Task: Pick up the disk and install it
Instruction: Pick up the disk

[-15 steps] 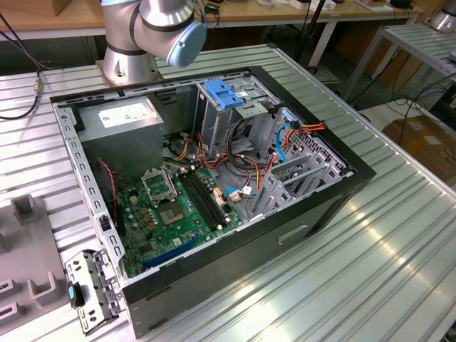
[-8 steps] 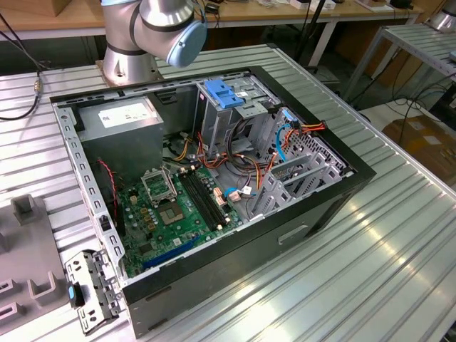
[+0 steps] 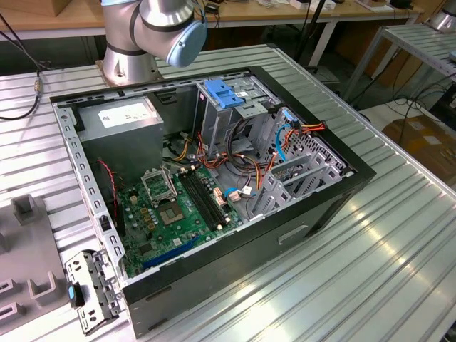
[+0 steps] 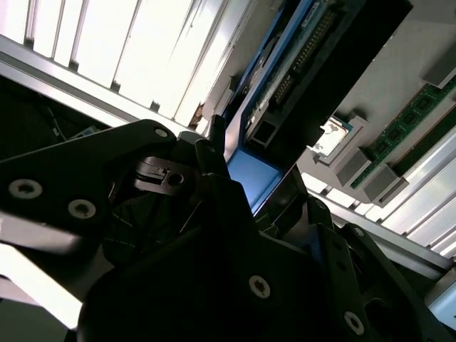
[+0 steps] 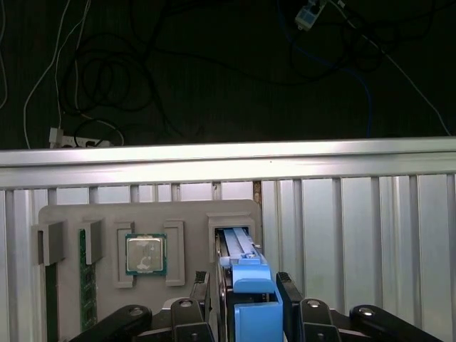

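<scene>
The disk (image 5: 241, 246) stands on edge in a slot of the grey tray (image 5: 192, 212) on the ribbed worktop (image 5: 356, 214), directly inside the gripper (image 5: 251, 279); a processor chip (image 5: 146, 254) lies in the neighbouring pocket. The gripper is part open, its fingers (image 5: 286, 285) on both sides of the disk's blue carrier, not yet holding it.

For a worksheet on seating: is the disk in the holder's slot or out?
In: the disk stands on edge inside a slot of the grey holder.
</scene>
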You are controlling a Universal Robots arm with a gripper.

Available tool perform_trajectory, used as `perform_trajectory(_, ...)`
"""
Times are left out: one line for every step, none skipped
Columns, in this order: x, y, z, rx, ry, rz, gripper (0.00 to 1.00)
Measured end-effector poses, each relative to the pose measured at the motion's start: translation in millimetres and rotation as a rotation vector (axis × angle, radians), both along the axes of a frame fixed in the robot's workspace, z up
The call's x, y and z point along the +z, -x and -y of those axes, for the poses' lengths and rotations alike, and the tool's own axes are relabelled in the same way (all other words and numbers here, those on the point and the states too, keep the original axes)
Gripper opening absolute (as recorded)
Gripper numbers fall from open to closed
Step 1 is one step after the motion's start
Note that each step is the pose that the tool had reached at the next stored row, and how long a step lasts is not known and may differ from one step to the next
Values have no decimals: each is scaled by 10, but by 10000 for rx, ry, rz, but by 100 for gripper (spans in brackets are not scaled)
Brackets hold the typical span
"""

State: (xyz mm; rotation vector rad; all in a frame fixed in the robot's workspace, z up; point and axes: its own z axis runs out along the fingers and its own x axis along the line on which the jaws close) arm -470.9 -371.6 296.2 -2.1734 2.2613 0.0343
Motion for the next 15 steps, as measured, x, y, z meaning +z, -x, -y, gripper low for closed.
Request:
perform_trajectory(0, 0, 0, 0, 0, 1, 50)
perform_trajectory(-1, 0, 0, 0, 0, 1, 50)
perform_trajectory(-1, 0, 0, 0, 0, 1, 50)
perform_trajectory(-1, 0, 0, 0, 0, 0, 50)
perform_trajectory(-1, 0, 0, 0, 0, 0, 48)
perform_trajectory(-1, 0, 0, -1, 0, 0, 41)
perform_trajectory(-1, 0, 0, 0, 0, 1, 41)
perform_trajectory(-1, 0, 0, 0, 0, 0, 41)
perform_trajectory(-1, 0, 0, -1, 0, 0, 41)
perform_trajectory(-1, 0, 0, 0, 0, -1, 40)
perform_trajectory(-1, 0, 0, -1, 0, 0, 40)
perform_trajectory(-1, 0, 0, -1, 0, -1, 40)
perform_trajectory(-2, 0, 0, -1, 0, -1, 37)
perform_trajectory(-3, 0, 0, -2, 0, 0, 37)
perform_trajectory(-3, 0, 0, -2, 0, 0, 37)
